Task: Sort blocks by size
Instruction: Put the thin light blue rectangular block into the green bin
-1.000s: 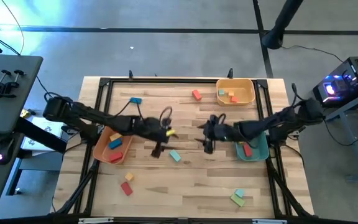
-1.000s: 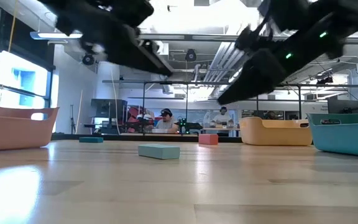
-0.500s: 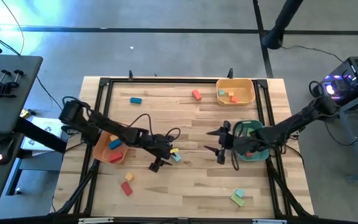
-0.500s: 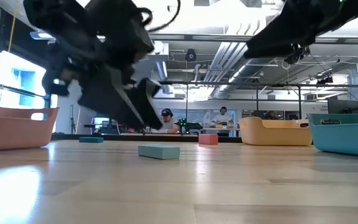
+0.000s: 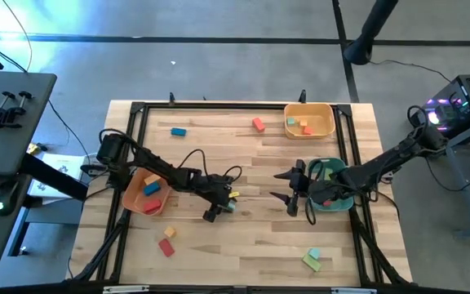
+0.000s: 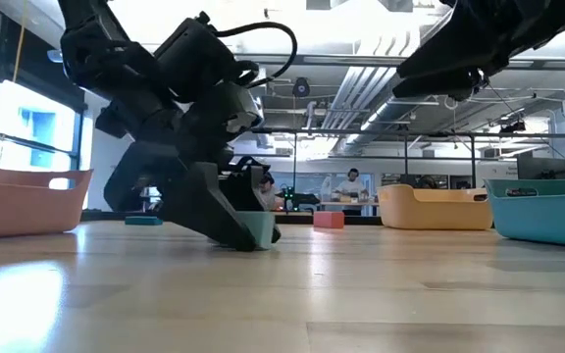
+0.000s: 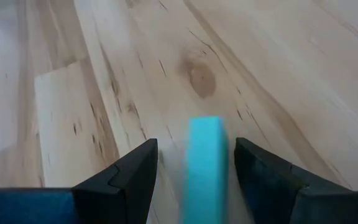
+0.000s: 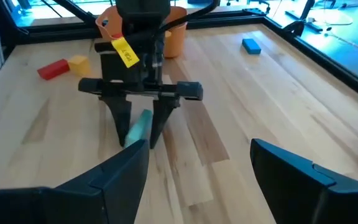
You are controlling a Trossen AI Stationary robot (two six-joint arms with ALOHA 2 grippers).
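Note:
A small teal block (image 5: 230, 207) is tipped up on the wooden table near its middle. My left gripper (image 5: 219, 211) is open and down at the table, with one finger on each side of this block (image 7: 205, 163). A gap shows between the block and each finger. The right wrist view shows the same straddle (image 8: 139, 127). In the low view the fingertips reach the tabletop beside the block (image 6: 260, 229). My right gripper (image 5: 294, 197) is open and empty, above the table, just left of the teal bin (image 5: 339, 200).
An orange bin (image 5: 137, 198) holding blocks stands at the left and a yellow bin (image 5: 310, 114) with blocks at the far right. Loose blocks lie about: a blue one (image 5: 178, 131), a red one (image 5: 258, 124), a yellow and a red one (image 5: 166, 242), and a few (image 5: 312, 260) near the front right.
My left gripper has gone toward the table's near edge and down to the tabletop, and now straddles the teal block, which has tipped up. My right gripper has gone toward the table's right edge, up to the teal bin.

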